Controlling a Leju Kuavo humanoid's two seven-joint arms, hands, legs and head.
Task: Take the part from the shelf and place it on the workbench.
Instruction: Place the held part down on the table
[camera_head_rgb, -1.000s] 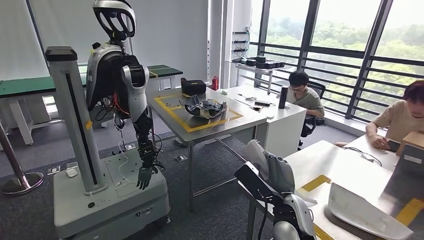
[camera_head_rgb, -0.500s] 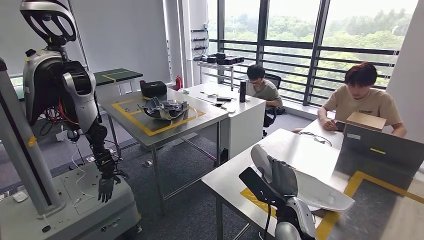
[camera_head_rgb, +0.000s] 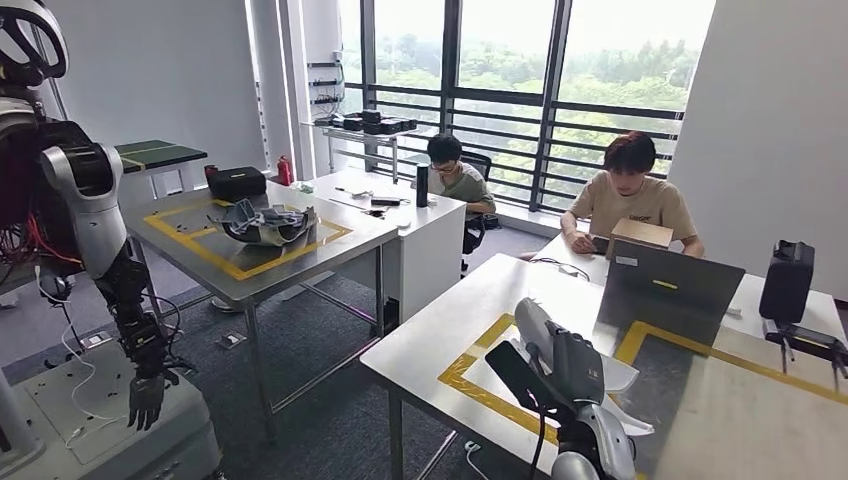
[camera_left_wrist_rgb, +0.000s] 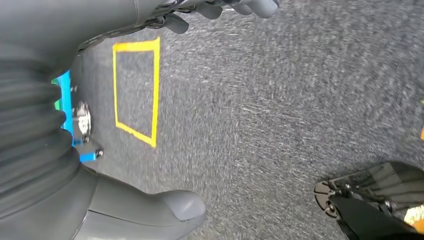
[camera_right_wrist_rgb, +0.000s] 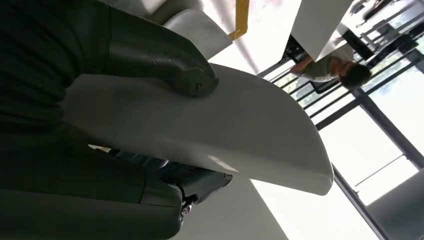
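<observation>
The part (camera_right_wrist_rgb: 210, 135) is a white curved shell panel, and my right hand (camera_right_wrist_rgb: 150, 65) grips it, thumb on one face and fingers under the other. In the head view my right hand (camera_head_rgb: 560, 365) is raised over the near edge of the steel workbench (camera_head_rgb: 450, 320), and the part's white edge (camera_head_rgb: 622, 376) shows behind it. A yellow tape frame (camera_head_rgb: 470, 385) marks the bench top under the hand. My left hand (camera_left_wrist_rgb: 130, 207) hangs over grey carpet with thumb and fingers apart and nothing between them.
Another humanoid robot (camera_head_rgb: 80, 200) on a wheeled stand is at the left. A second steel table (camera_head_rgb: 330, 250) carries a grey part (camera_head_rgb: 265, 222). Two people sit at desks by the windows. A laptop (camera_head_rgb: 670, 290) and a black device (camera_head_rgb: 787, 280) stand on the workbench's far side.
The camera has swung right, so the other robot and far table slid left and the workbench came fully into view. The part stays in my right hand.
</observation>
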